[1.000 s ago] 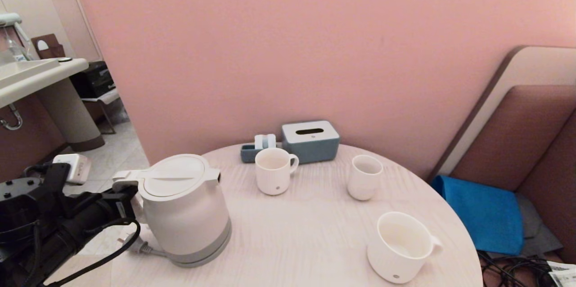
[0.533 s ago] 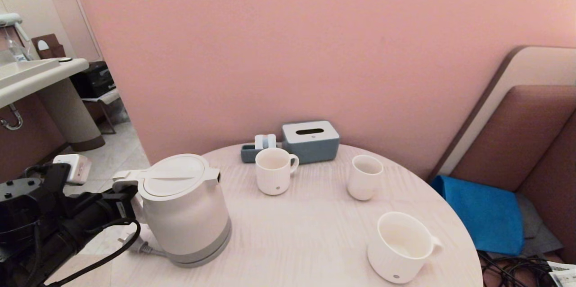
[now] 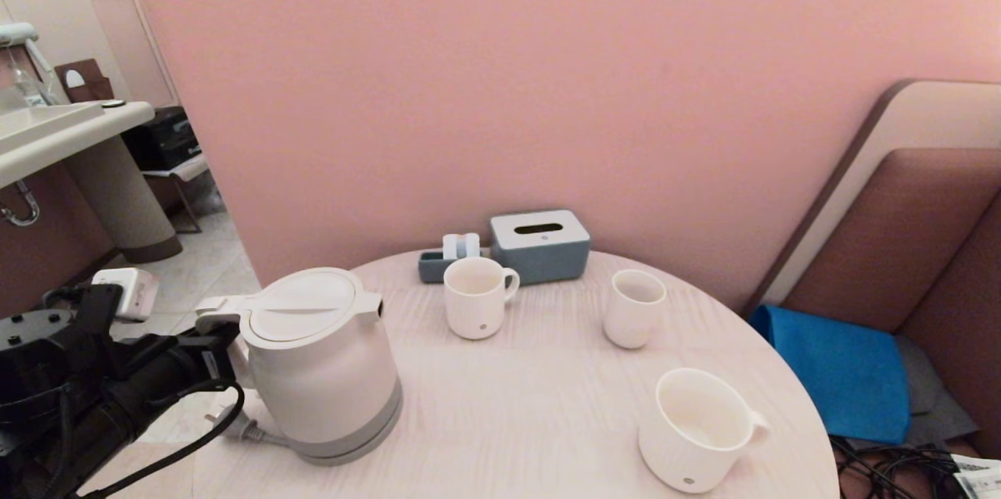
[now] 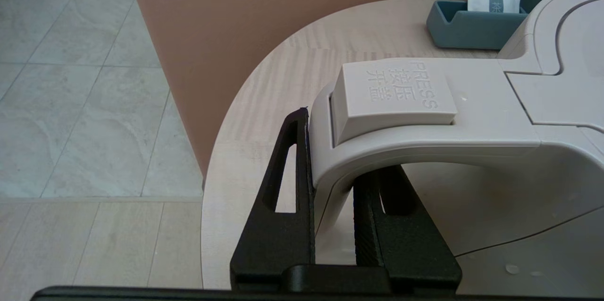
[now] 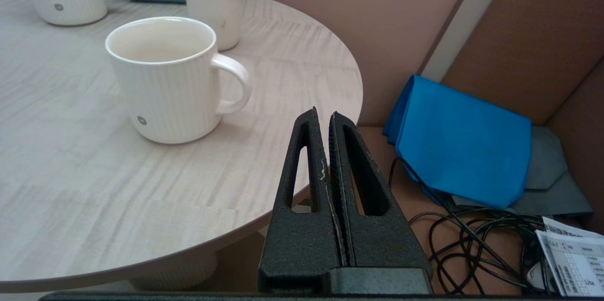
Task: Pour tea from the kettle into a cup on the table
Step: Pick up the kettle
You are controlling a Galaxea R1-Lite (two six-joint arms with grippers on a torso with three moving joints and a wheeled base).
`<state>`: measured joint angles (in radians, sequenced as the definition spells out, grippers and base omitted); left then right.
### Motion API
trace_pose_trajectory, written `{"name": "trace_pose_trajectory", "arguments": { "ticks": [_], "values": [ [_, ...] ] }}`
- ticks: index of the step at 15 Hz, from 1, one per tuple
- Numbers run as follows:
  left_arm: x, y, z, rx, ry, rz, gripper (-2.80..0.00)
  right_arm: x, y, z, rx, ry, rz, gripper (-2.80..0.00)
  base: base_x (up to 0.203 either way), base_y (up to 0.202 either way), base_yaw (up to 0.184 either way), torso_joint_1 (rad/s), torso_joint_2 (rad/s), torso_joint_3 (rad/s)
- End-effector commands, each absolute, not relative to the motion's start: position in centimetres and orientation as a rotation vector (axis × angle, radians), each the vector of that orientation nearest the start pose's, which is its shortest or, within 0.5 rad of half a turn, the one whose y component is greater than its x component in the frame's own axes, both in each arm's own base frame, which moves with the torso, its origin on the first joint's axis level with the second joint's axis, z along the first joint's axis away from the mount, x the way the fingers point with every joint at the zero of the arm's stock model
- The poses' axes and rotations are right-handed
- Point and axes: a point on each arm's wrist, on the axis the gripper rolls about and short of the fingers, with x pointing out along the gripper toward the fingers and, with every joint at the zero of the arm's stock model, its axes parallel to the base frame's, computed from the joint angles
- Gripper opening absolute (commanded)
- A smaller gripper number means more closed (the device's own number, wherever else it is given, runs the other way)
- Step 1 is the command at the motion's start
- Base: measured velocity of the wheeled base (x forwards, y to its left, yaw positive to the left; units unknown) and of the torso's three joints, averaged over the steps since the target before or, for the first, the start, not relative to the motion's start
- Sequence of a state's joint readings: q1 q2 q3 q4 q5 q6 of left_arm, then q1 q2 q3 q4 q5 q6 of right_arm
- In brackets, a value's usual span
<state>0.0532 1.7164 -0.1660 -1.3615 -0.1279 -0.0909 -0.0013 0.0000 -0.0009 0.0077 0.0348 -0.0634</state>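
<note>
One gripper, left [image 4: 332, 183], clamped on kettle [image 3: 321, 362] handle; right gripper [image 5: 325, 136] closed empty, beside table [image 5: 71, 188] edge, near cup [image 5: 165, 79].

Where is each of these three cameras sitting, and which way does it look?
Head view: high on the robot, looking down at the table; left arm shows.
Left wrist view: behind the left gripper, clamped on the kettle handle.
Right wrist view: behind the shut right gripper, beside the table's edge, facing the cup.
Shared: kettle and cup also show from the head.

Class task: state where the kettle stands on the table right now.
In the head view, the kettle stands at the table's left edge, its handle gripped by the left gripper.
</note>
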Motion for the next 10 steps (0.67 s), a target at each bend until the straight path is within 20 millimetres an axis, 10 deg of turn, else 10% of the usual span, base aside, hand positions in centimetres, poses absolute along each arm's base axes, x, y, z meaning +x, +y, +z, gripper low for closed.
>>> {"name": "trace_pose_trajectory", "arguments": {
  "ticks": [1,10],
  "values": [
    [22.33,0.91,10.44,-0.109,0.188,-0.066,-2.8,-2.29,0.08,7.51,-0.064,0.005,0.034,-2.8,0.0,0.0,0.0,0.0,0.0,0.0],
    [22.24,0.87,10.46,-0.11,0.188,-0.068,-2.8,-2.28,0.08,7.47,-0.064,0.007,0.034,-2.8,0.0,0.0,0.0,0.0,0.0,0.0]
  ]
}}
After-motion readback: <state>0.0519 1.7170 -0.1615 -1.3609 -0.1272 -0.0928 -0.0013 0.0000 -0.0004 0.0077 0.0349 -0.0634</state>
